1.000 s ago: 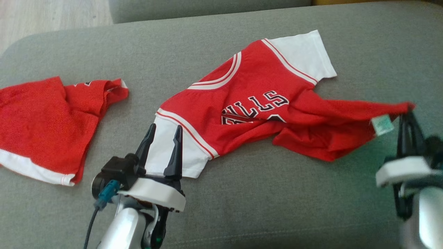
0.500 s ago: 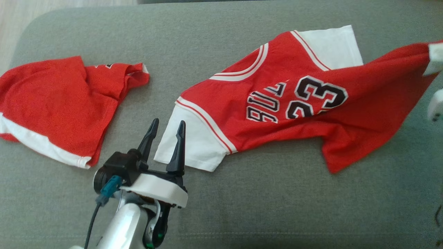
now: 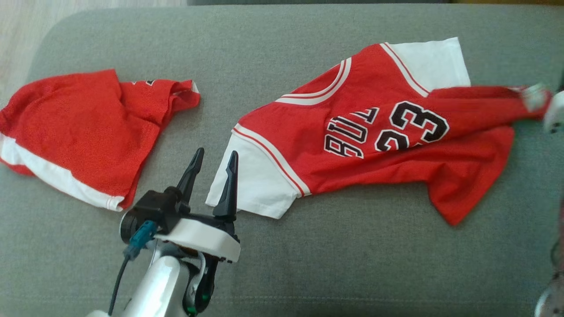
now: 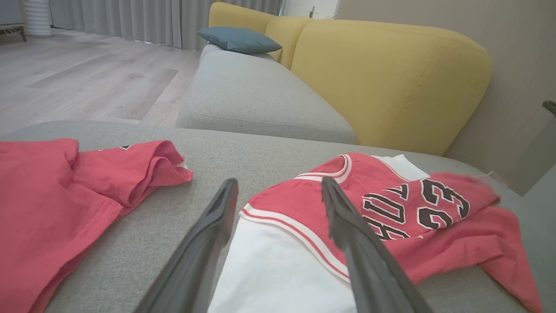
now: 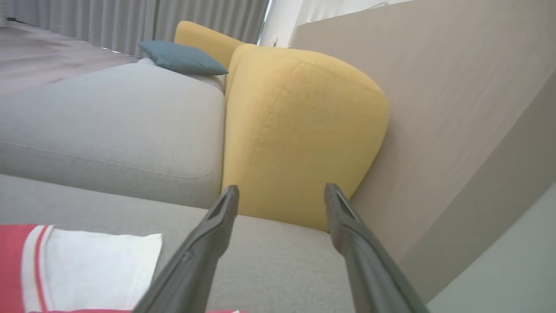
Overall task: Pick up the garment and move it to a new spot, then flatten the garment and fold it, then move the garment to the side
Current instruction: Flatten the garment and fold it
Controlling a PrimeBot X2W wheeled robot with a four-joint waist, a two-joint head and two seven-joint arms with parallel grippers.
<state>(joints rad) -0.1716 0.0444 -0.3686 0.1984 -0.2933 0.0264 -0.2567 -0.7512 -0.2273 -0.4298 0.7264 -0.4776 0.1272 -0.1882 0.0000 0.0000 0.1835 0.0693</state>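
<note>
Two red garments lie on the grey cushion (image 3: 317, 264). The jersey (image 3: 352, 132), red with white sleeves and a black "23", spreads across the centre and right of the head view, its neckline toward the top of the frame. One white sleeve sits at lower centre, the other at the upper right. The jersey's lower part is rumpled: a folded red band runs to the right edge, where a blurred pale tag shows, and a loose corner points toward the lower right. The second red garment (image 3: 83, 132), trimmed in white, is bunched at the far left, well apart from the jersey.

The left gripper (image 3: 216, 153) stands at lower centre-left, its two dark fingers spread and grasping nothing. One fingertip overlaps the near sleeve's edge, and in the left wrist view the fingers frame that sleeve; whether they touch the cloth I cannot tell. The right gripper (image 5: 281, 188) is released too: in its wrist view the fingers stand wide apart with nothing held between them, the yellow backrest (image 5: 304, 130) rising beyond and a white sleeve at the lower left. A blue pillow (image 4: 239, 40) rests on another grey seat at the top of the left wrist view, beside the wooden floor (image 4: 87, 78).
</note>
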